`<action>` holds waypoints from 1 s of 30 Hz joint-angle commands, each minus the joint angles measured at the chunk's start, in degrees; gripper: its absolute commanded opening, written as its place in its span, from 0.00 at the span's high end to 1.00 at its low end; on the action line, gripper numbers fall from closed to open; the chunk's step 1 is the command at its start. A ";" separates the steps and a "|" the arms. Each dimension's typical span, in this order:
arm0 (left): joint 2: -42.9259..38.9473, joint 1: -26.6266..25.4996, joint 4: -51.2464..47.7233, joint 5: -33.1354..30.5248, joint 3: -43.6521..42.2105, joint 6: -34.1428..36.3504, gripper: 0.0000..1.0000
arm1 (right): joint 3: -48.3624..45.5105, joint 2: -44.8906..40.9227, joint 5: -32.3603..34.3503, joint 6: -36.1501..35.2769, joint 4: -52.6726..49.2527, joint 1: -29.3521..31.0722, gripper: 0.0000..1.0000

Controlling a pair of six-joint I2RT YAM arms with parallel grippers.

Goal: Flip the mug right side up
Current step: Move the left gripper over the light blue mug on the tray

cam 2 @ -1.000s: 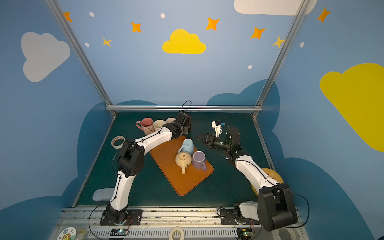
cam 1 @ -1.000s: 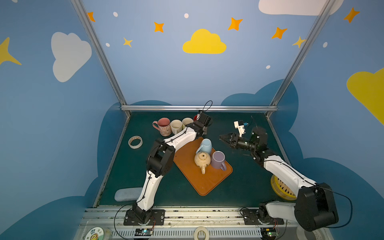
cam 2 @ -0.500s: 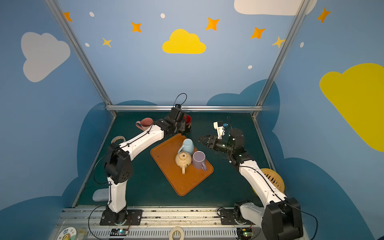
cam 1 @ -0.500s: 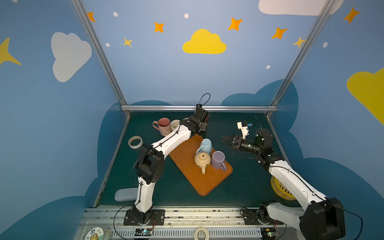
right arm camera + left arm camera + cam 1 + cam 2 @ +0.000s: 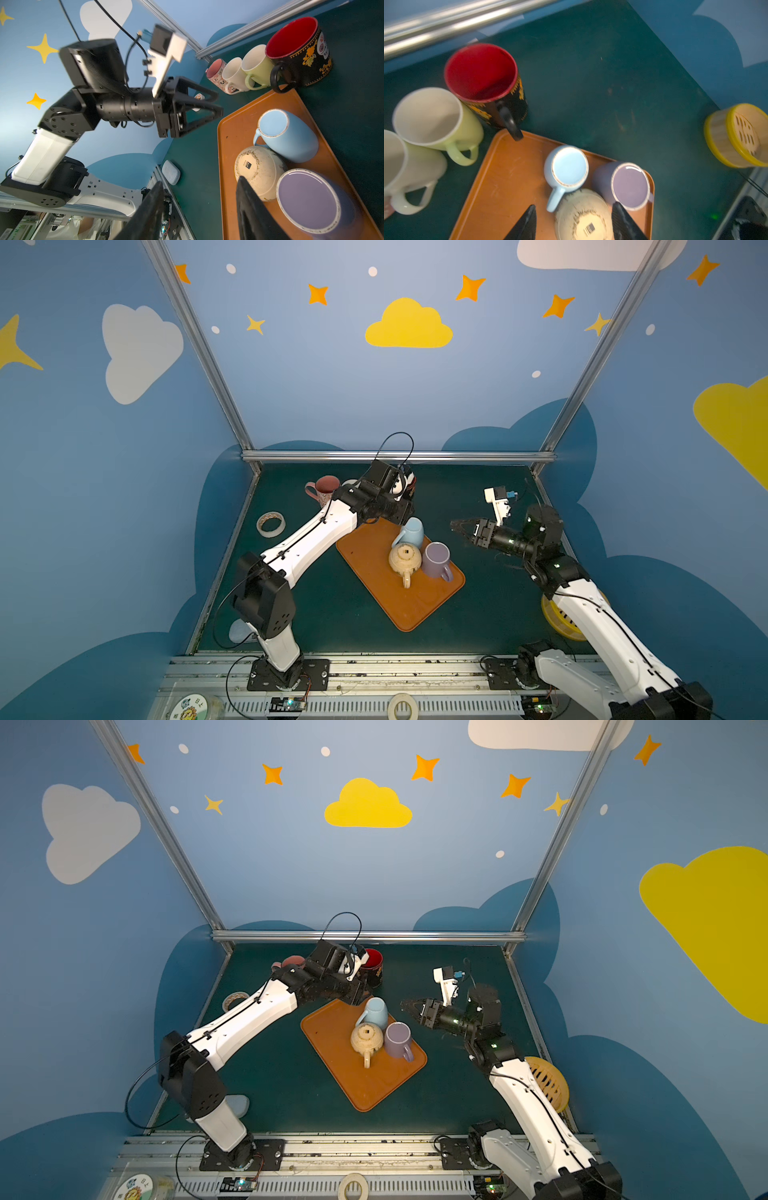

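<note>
Three mugs stand upside down, close together, on the orange tray [image 5: 399, 605] [image 5: 361, 1088]: a light blue mug [image 5: 411, 531] [image 5: 376, 1011] [image 5: 569, 166] [image 5: 288, 135], a speckled cream mug [image 5: 405, 560] [image 5: 365, 1038] [image 5: 583, 220] [image 5: 257, 168] and a purple mug [image 5: 436, 558] [image 5: 398, 1038] [image 5: 629, 185] [image 5: 309, 199]. My left gripper [image 5: 401, 512] [image 5: 574, 224] [image 5: 216, 106] hovers open and empty over the tray's far corner, its fingers framing the cream mug's base in the left wrist view. Right of the tray, my right gripper [image 5: 457, 526] [image 5: 409, 1006] [image 5: 199, 212] is open and empty, pointing at the mugs.
Behind the tray, upright mugs stand in a row: black with red inside [image 5: 372, 965] [image 5: 481, 74] [image 5: 297, 52], light green [image 5: 436, 120], white [image 5: 396, 166], pink [image 5: 326, 487]. A tape roll [image 5: 270, 524] lies left, a yellow basket [image 5: 569, 620] [image 5: 737, 135] right, a grey pad [image 5: 239, 1104] front left.
My left gripper has opened and come back from the row of upright mugs toward the tray, its elbow swinging left. My right gripper has opened wider and drifted slightly right.
</note>
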 commanded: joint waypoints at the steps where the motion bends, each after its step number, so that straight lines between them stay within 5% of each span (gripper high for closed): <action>1: -3.23 1.27 -2.54 5.12 -3.61 4.08 0.46 | -2.06 -2.26 0.47 -2.55 -1.26 0.47 0.48; 12: 1.17 2.07 -2.86 5.47 -7.81 9.70 0.49 | -4.65 -3.59 0.01 -4.25 -1.36 1.36 0.46; 20: 5.44 1.95 -0.41 2.75 -6.68 6.31 0.49 | -6.40 -4.37 0.72 -5.14 -0.73 1.97 0.46; 30: 10.12 2.34 -0.62 3.78 -2.55 11.08 0.60 | -9.70 -4.54 0.46 -5.24 1.19 2.24 0.46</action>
